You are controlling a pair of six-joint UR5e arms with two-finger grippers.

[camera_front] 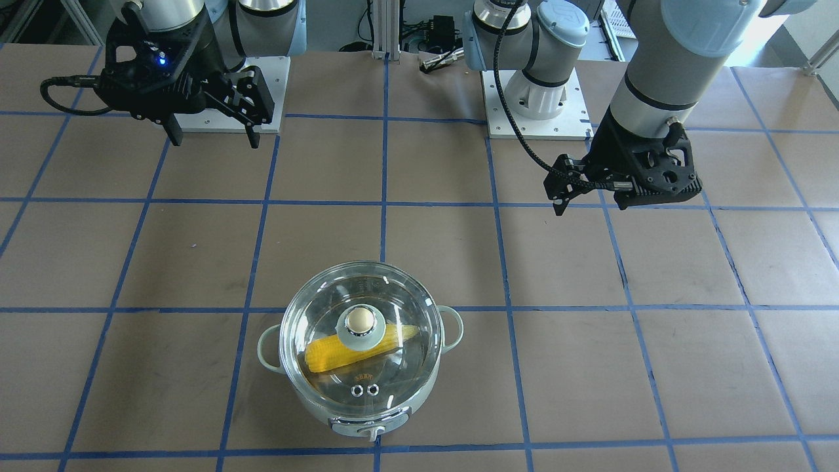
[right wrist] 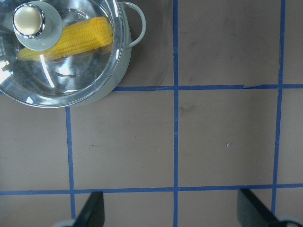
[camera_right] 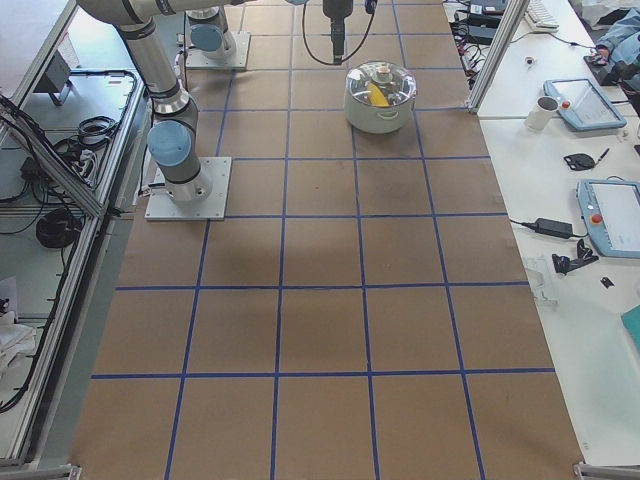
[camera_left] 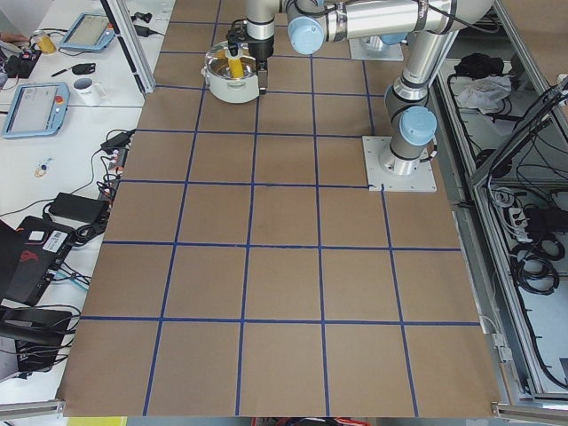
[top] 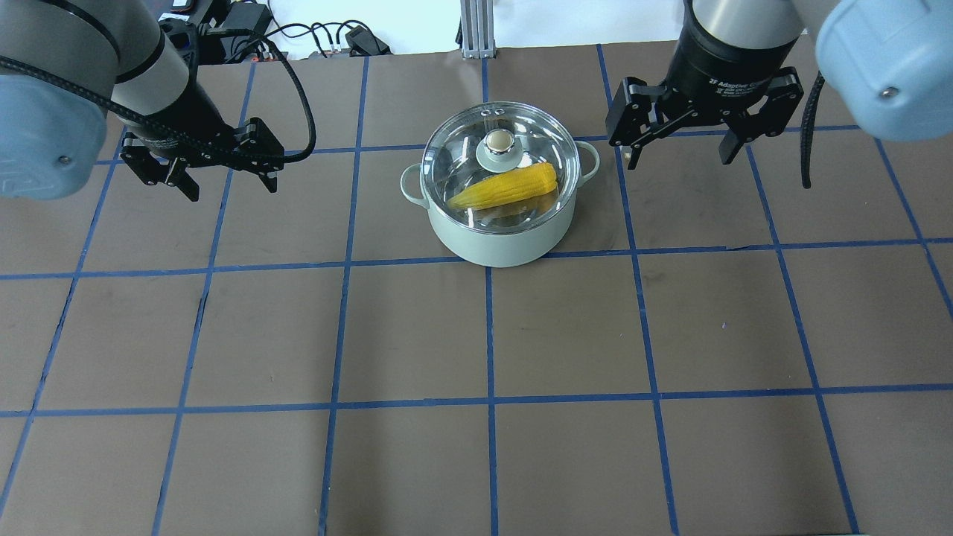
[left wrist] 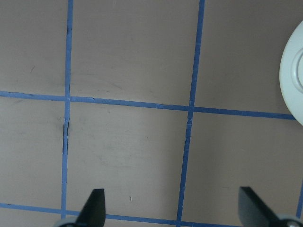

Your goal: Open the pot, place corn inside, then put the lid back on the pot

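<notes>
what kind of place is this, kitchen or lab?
Most likely a robotics lab cell, not a kitchen: arm base bolted to a tape-gridded table, teach pendants on the side bench.

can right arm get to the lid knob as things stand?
Probably yes: the right gripper hangs open beside the pot, and nothing covers the knob on the lid.

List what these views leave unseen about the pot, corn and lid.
- Front-facing view: the lid knob hides the middle of the corn.
- Overhead view: the control knob of the pot is hidden on its far side.
- Left wrist view: the right edge leaves only a pale sliver of the pot.
- Right wrist view: the top and left edges crop the lid.
- Side views: the pot is too small for detail.
</notes>
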